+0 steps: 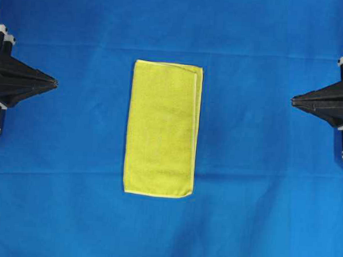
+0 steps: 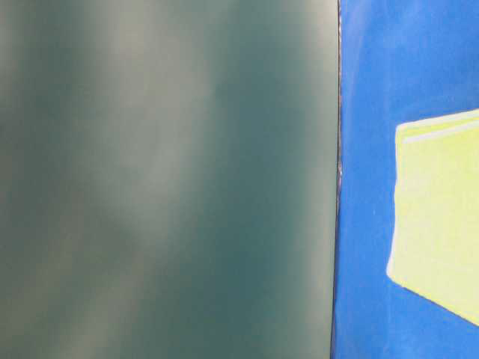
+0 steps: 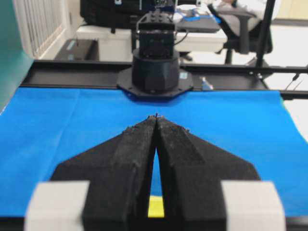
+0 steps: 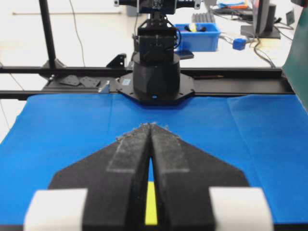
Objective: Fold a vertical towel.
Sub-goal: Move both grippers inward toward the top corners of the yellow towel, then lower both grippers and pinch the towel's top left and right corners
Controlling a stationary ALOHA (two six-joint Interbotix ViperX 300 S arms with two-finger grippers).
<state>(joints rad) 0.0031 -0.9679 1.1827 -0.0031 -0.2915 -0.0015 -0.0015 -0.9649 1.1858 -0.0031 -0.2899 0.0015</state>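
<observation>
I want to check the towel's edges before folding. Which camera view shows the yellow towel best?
The overhead view: the whole towel lies flat on the blue cloth, all four hems visible. The table-level view shows only one blurred corner part. Each wrist view shows just a yellow sliver between its closed fingers.

Two black robot arms sit at opposite edges of the overhead view, level and pointing inward at each other. The left black wedge-shaped gripper [image 1: 54, 83] has its jaws pressed together, holding nothing. The right black wedge-shaped gripper [image 1: 294, 100] mirrors it, likewise closed and empty-handed.
</observation>
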